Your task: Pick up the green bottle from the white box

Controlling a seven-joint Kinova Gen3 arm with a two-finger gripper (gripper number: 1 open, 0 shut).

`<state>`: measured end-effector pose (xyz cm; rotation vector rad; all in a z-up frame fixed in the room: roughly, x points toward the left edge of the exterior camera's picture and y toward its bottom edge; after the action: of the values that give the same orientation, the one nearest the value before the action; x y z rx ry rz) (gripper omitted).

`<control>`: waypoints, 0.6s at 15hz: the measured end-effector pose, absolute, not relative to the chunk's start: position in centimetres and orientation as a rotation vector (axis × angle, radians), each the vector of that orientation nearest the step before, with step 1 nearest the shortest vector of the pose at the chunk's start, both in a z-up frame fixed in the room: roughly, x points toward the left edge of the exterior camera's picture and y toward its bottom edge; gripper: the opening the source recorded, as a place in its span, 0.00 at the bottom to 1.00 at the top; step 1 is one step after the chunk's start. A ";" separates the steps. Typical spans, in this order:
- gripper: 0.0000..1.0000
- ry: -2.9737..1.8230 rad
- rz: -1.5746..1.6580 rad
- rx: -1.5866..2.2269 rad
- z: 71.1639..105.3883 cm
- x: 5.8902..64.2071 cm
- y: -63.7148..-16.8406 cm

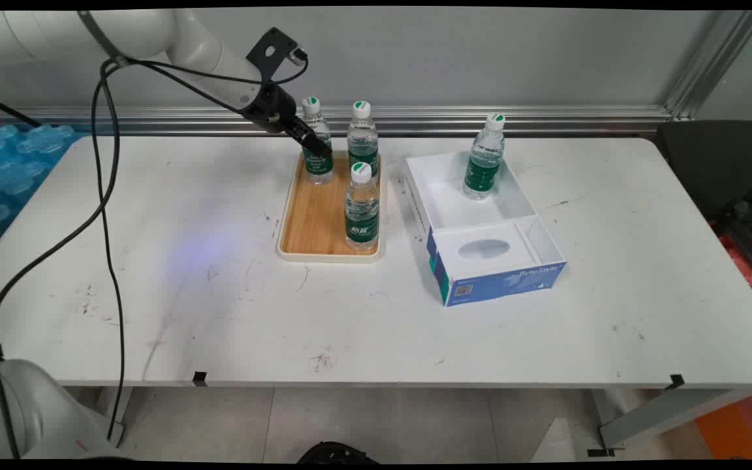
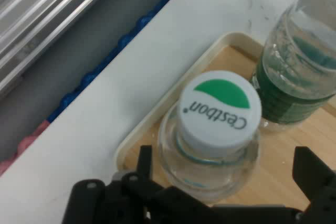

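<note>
Tool [image 2: 223, 174] spread wide around bottle [image 2: 210, 140], untouching.

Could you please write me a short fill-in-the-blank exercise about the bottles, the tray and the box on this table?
1. The wooden tray holds ____ water bottles.
2. One more bottle stands upright inside the open ____.
3. The end effector is at the tray's back-____ bottle, as the main view shows it.
4. That bottle's cap is white and ____.

Missing words: three; box; left; green
</note>
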<state>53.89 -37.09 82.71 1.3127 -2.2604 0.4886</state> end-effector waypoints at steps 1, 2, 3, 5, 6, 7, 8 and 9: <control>1.00 -2.264 0.490 1.304 82.7 53.9 -37.0; 1.00 -2.266 0.493 1.298 82.9 54.1 -36.9; 1.00 -2.266 0.496 1.293 83.1 54.1 -36.8; 1.00 -2.261 0.504 1.290 83.9 54.5 -36.5; 1.00 -2.261 0.508 1.287 84.4 54.7 -36.4; 1.00 -2.262 0.512 1.283 85.1 54.9 -36.1; 1.00 -2.266 0.518 1.276 86.0 55.1 -35.7; 1.00 -2.271 0.522 1.270 86.9 55.3 -35.3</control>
<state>55.32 -35.29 86.86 1.2702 -2.2707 0.5222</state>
